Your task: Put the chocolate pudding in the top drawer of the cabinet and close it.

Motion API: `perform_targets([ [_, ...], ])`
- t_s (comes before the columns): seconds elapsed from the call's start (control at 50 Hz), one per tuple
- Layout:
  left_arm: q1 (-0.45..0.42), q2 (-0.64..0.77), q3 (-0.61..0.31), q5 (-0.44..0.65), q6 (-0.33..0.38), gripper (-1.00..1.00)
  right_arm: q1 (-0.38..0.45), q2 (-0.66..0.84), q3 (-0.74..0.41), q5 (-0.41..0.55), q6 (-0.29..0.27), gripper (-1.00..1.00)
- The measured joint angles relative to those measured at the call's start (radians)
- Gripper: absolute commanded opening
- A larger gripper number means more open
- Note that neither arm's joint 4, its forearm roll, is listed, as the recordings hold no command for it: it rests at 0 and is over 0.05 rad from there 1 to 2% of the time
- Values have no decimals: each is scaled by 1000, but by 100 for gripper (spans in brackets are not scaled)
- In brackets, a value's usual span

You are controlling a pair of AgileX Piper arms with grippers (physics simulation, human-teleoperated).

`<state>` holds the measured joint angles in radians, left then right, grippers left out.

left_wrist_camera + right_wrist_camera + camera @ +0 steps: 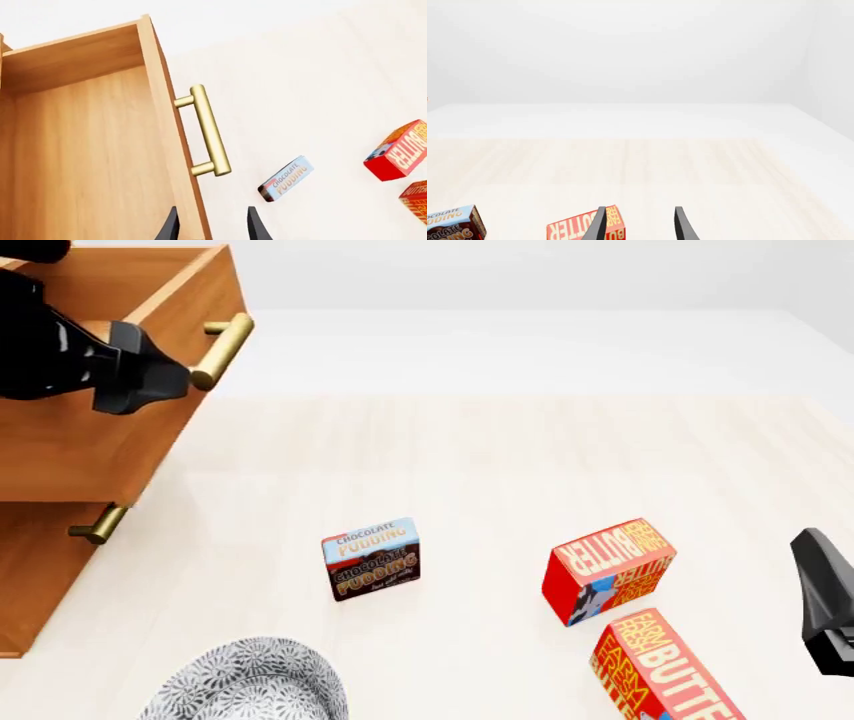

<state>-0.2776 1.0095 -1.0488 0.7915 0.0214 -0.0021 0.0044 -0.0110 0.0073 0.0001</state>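
the top drawer (pixel 100 390) of the cabinet (pixel 34 570) stands pulled out, a box of warm brown wood with a lighter, smooth-grained inside (pixel 87 160) that holds nothing visible. its round brass bar handle (pixel 208 131) sits on two short posts on the front panel. a lower drawer's handle (pixel 99 526) of the same brass shows below it in the front view

the left gripper (pixel 212 227) hovers over the drawer's front edge, its two thin dark fingers (pixel 171 227) spread apart with the front panel between them; one lies over the wood, the other over the counter (pixel 534 460). the counter is pale with faint wood-like streaks

the chocolate pudding (pixel 371 558) is a small flat rectangular box, light blue above and dark brown below, lying on the counter well apart from the cabinet. to its right lie two glossy red-and-orange butter boxes (pixel 610 570), larger and blockier, the nearer one (pixel 667 670) close beside the other. a rounded bowl (pixel 247 680) with a fine grey-and-white speckled pattern sits at the near edge

the right gripper (pixel 639 225) hangs low over the counter near the butter boxes, its fingers parted and empty
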Motion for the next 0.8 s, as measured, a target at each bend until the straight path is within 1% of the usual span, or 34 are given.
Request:
perform_targets([
  [0.44,-103,23,-8,-20,-17,100,0,0,0,0,0,100],
  [0.8,-137,20,4,-39,-72,100,0,0,0,0,0,100],
])
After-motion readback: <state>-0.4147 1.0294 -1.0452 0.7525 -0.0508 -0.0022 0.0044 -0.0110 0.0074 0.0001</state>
